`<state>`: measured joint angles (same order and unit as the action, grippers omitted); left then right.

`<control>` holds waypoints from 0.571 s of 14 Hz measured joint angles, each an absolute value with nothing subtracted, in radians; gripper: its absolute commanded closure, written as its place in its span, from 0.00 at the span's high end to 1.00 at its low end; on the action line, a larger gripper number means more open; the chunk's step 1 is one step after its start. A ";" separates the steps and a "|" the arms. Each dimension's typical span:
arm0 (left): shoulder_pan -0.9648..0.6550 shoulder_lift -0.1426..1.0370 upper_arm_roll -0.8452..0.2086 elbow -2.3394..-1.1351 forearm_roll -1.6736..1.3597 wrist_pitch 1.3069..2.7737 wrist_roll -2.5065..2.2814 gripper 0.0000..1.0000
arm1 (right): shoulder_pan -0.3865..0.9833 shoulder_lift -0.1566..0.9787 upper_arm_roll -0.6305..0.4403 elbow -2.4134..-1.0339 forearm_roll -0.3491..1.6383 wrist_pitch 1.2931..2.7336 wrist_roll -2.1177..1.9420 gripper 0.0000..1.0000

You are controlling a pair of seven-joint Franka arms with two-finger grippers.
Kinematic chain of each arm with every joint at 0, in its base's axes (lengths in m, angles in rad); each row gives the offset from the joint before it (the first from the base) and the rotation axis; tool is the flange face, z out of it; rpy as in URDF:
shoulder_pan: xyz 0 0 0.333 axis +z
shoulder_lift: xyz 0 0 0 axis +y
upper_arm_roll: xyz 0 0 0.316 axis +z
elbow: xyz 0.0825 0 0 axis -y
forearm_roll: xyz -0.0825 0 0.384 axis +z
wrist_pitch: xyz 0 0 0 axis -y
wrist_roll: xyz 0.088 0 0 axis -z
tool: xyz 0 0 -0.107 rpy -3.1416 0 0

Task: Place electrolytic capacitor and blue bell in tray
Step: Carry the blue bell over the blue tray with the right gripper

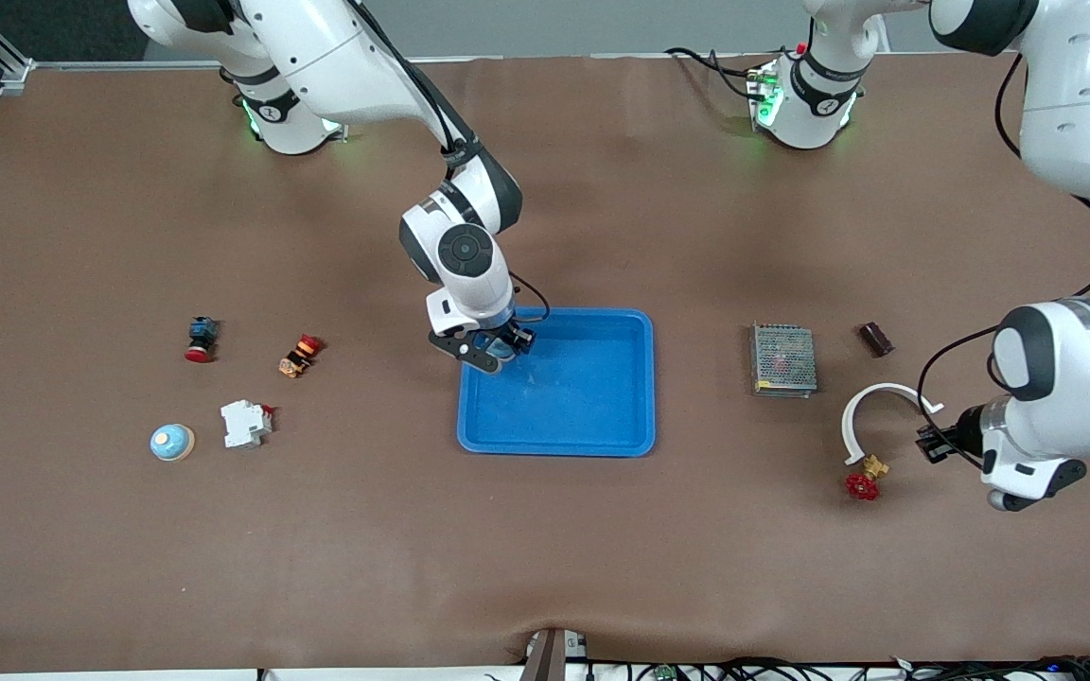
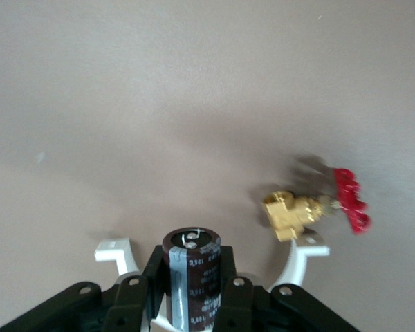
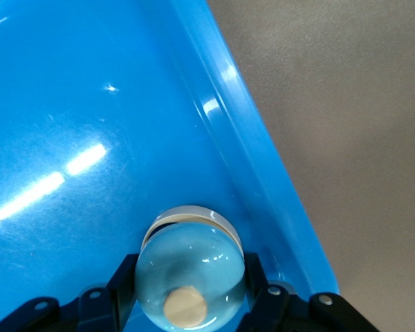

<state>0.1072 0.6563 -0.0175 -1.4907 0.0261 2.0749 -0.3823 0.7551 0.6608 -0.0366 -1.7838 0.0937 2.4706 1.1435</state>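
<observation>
A: What lies toward the right arm's end of the table?

B: A red-capped switch (image 1: 201, 339), a second bell (image 1: 171, 442) nearer the camera, a white breaker (image 1: 245, 423) beside it, and a small orange part (image 1: 299, 355).

A: And the right gripper (image 1: 498, 350)?

B: Over the tray (image 1: 602, 416), at the corner farthest from the camera on the right arm's side. Its fingers are clamped on the blue bell (image 3: 190, 273), a pale dome with a tan button, just inside the rim. Whether the bell touches the floor, I cannot tell.

A: Anything else in the tray?

B: Only that gripped bell shows inside the rim. Next along stands the metal mesh box (image 1: 782, 359); its contents are hidden.

A: Then?

B: A dark cylinder (image 1: 876, 339) lies beside the box. Nearer the camera are a white curved piece (image 1: 871, 407) and a brass valve (image 1: 865, 478) with a red handle.

A: The left gripper (image 1: 930, 443)?

B: Over the table just beside that curved piece, well apart from the tray, closed around the electrolytic capacitor (image 2: 192, 277), which stands out between its fingers.
</observation>
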 measured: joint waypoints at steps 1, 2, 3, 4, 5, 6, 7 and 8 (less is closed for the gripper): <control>0.105 0.632 -0.022 -1.489 0.026 2.048 -0.406 0.17 | 0.755 0.661 -0.037 -1.784 0.095 2.471 1.146 0.99; 0.100 0.610 -0.025 -1.489 0.026 2.025 -0.430 0.17 | 0.755 0.661 -0.037 -1.783 0.096 2.472 1.157 1.00; 0.089 0.592 -0.027 -1.488 0.026 2.002 -0.456 0.17 | 0.755 0.661 -0.037 -1.782 0.096 2.474 1.173 1.00; 0.071 0.580 -0.028 -1.485 0.026 1.978 -0.492 0.17 | 0.757 0.661 -0.037 -1.779 0.096 2.475 1.184 1.00; 0.048 0.573 -0.028 -1.478 0.026 1.953 -0.533 0.17 | 0.761 0.661 -0.037 -1.771 0.096 2.475 1.192 1.00; 0.023 0.572 -0.029 -1.466 0.026 1.930 -0.577 0.17 | 0.765 0.661 -0.036 -1.759 0.097 2.472 1.194 1.00; -0.003 0.572 -0.029 -1.457 0.026 1.911 -0.622 0.17 | 0.768 0.661 -0.036 -1.741 0.097 2.452 1.194 1.00; -0.028 0.572 -0.030 -1.450 0.026 1.899 -0.671 0.17 | 0.768 0.661 -0.037 -1.717 0.097 2.417 1.194 1.00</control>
<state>-0.0284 0.5719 -0.0299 -1.4495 0.0261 1.8986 -0.6710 0.7680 0.6607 -0.0369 -1.7171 0.0966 2.4169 1.1937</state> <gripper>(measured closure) 0.656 0.000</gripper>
